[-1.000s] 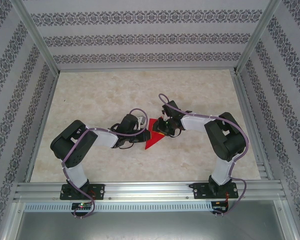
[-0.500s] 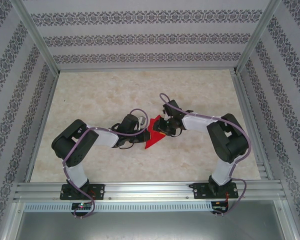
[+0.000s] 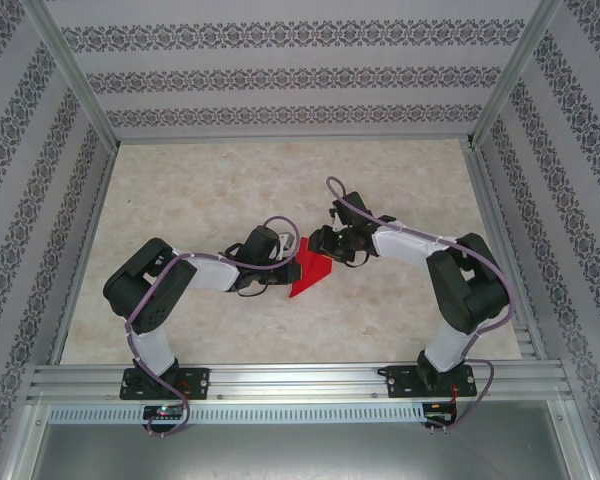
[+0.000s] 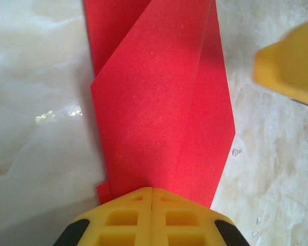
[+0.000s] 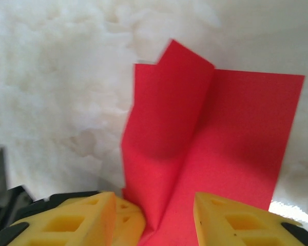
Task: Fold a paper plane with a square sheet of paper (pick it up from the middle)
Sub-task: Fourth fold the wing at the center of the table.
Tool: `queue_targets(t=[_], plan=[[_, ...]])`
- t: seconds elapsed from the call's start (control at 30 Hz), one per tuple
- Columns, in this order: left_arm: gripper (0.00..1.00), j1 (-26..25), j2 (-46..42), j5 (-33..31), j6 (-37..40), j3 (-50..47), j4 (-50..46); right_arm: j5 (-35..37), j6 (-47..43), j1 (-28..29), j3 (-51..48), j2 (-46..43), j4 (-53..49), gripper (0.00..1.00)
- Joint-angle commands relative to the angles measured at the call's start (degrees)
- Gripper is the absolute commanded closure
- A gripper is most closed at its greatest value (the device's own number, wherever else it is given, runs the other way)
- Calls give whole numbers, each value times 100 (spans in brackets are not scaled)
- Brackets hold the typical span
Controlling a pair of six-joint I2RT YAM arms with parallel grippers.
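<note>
A bright red sheet of thin paper (image 3: 310, 272), creased into a long, part-folded shape with overlapping layers, lies on the pale marbled surface (image 3: 210, 190) near its middle. Its narrow tip points toward the near edge.

The black and white left arm (image 3: 205, 272) reaches the sheet from the sheet's left side. The left jaws are closed tight on the sheet's edge. In the left wrist view the two yellow fingers (image 4: 128, 223) meet with no gap, and the red paper (image 4: 164, 113) runs out from between them across the surface, with a slanting crease along it. Near the sheet's right edge in that view sits one yellow finger (image 4: 290, 66) of the other arm, not overlapping the paper.

The right arm (image 3: 410, 245) comes at the sheet from the sheet's far right side. The right jaws stand open. In the right wrist view their yellow fingers (image 5: 77, 220) are spread apart, and the sheet (image 5: 220, 143) passes between them. A crease runs up the sheet from that gap. The flap left of the crease lifts off the surface at a tilt, while the part right of it lies flat. Whether either of these fingers touches the paper cannot be told.
</note>
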Motion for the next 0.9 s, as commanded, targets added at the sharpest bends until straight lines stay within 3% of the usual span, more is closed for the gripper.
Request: queue_targets(t=[0.0, 0.33, 0.57, 0.7, 0.87], plan=[[99, -42, -63, 92, 259, 94, -416, 107, -334, 89, 357, 324, -311, 55], [99, -42, -65, 137, 343, 239, -570, 277, -608, 263, 695, 776, -600, 50], [94, -35, -277, 68, 204, 270, -569, 881, -499, 255, 694, 1053, -983, 57], [86, -35, -604, -108, 24, 275, -536, 971, -441, 247, 626, 1134, -1006, 60], [84, -36, -929, -306, -189, 298, -444, 1017, -413, 248, 581, 1205, -1024, 61]])
